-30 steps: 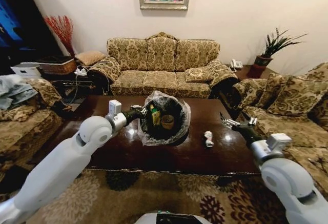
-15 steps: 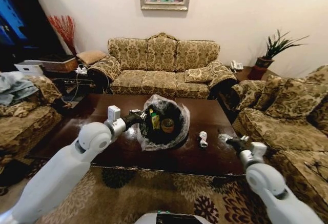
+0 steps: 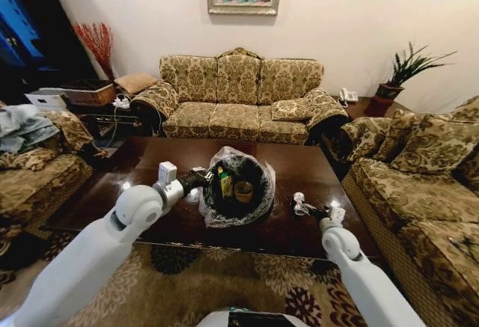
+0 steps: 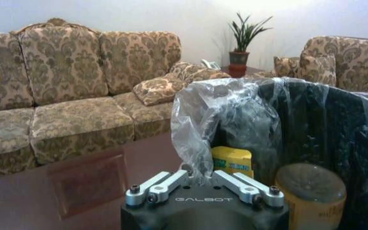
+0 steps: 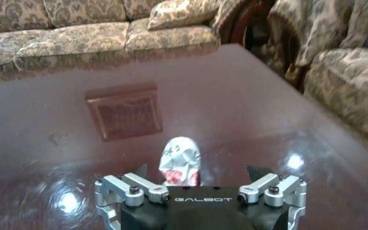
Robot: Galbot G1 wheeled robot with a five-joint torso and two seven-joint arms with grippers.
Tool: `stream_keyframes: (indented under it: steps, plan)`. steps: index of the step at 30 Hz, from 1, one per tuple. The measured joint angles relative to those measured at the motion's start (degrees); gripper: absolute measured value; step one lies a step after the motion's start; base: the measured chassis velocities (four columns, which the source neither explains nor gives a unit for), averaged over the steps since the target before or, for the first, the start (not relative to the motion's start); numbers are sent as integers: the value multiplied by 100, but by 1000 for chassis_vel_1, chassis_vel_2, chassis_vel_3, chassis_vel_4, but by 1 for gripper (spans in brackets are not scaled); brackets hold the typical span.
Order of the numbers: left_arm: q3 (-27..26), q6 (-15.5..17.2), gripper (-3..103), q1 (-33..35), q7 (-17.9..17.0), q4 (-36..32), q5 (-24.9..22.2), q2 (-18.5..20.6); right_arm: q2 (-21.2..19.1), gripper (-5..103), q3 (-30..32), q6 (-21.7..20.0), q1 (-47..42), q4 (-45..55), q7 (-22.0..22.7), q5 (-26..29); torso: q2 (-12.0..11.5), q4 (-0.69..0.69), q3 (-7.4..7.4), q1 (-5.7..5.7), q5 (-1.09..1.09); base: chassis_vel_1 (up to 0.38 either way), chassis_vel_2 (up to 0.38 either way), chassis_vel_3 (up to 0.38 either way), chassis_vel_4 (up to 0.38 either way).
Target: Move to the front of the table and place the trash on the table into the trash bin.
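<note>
Warm, moderate indoor light fills the room, and the glossy table throws back small bright glare spots and a mirror image of the sofa. The head view bows outward at its edges, while the right wrist view is soft, with the white wall in the left wrist view washed pale.

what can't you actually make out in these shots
- Left gripper, left wrist view: fingertips hidden by the trash bin's plastic bag, so its grip is unclear.
- Bin contents: a yellow-labelled bottle and a round-topped item show; anything beneath is hidden by the bin wall.
- Small silvery-white can, right wrist view: lower end covered by the right gripper body; print too blurred to read.
- Table, head view: near edge partly hidden behind both arms.
</note>
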Motion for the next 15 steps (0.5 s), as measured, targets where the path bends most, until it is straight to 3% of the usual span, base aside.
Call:
stream_keyframes:
  steps: [8, 11, 14, 15]
  plan:
    - [30, 2, 2, -53, -10, 105, -14, 27, 142, 101, -24, 3, 193, -494, -182, 107, 0, -1, 0, 0, 0, 0, 0, 0, 0]
    - [95, 5, 2, -122, -11, 155, -16, 26, 148, 93, 28, 22, 222, -609, -350, 138, 0, -1, 0, 0, -1, 0, 0, 0, 0]
    - [246, 10, 2, -279, -15, 248, -24, 14, 148, 78, 120, 20, 229, -728, -653, 138, 0, -2, 0, 0, 0, 0, 0, 0, 0]
    - [246, 10, 2, -279, -15, 248, -24, 14, 148, 78, 120, 20, 229, -728, -653, 138, 0, -2, 0, 0, 0, 0, 0, 0, 0]
